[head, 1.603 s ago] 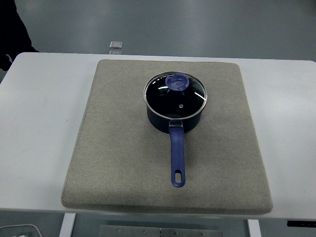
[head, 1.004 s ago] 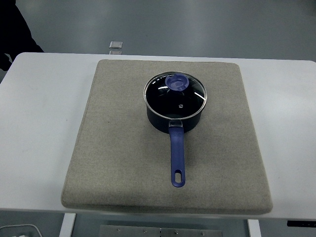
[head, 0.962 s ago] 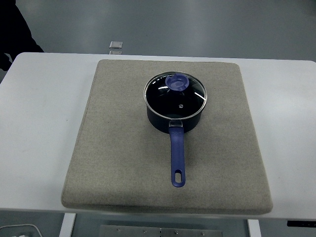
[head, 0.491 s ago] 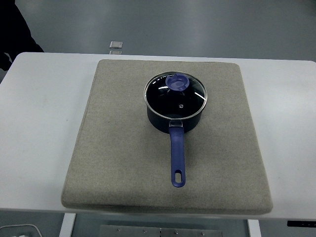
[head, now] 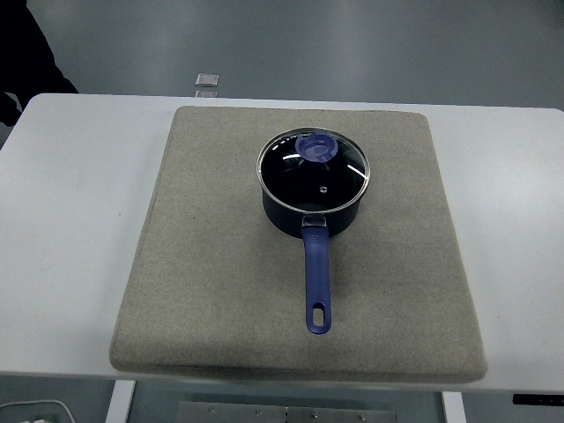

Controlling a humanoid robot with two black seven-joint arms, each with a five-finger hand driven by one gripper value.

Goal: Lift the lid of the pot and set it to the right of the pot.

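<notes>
The dark pot (head: 313, 207) sat on a grey mat (head: 211, 264) covering the white worktop (head: 70, 203), its blue handle (head: 316, 286) pointing toward the near edge. The glass lid (head: 313, 172) rested on the pot. Neither hand showed, so the state of the fingers could not be told.

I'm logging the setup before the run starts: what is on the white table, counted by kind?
Pots: 1, the dark pot with a blue handle
Lids: 1, the glass lid with a blue knob, sitting on the pot
Mats: 1, the beige mat under the pot
Total: 3
</notes>
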